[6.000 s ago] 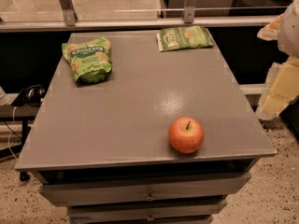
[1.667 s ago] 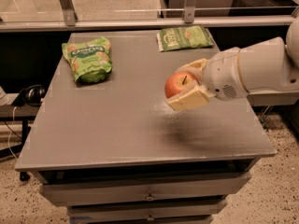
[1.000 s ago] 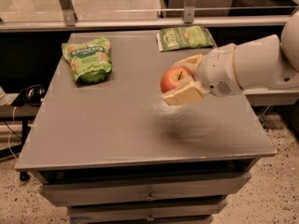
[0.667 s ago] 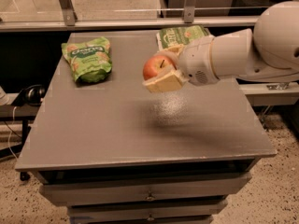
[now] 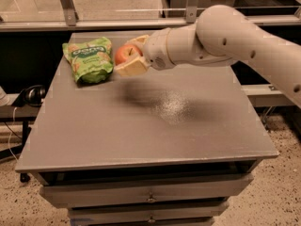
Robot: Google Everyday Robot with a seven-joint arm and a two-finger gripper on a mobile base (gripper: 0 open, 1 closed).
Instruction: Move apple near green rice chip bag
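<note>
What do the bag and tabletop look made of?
The bag looks like thin plastic film: glossy, crinkled, puffy. The tabletop is grey and matte, perhaps painted metal or laminate; only a soft glare patch shows. The gripper, beside the bag, holds the apple above the tabletop.

Tool [image 5: 130, 56] carried apple [image 5: 124, 53] leftward, now just beside green rice chip bag [image 5: 89, 59].

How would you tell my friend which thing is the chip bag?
Look at the grey table, toward its far left corner. The chip bag lies there, just left of the gripper, which holds the apple. It is the only puffy, bright green thing; the apple is round and red.
</note>
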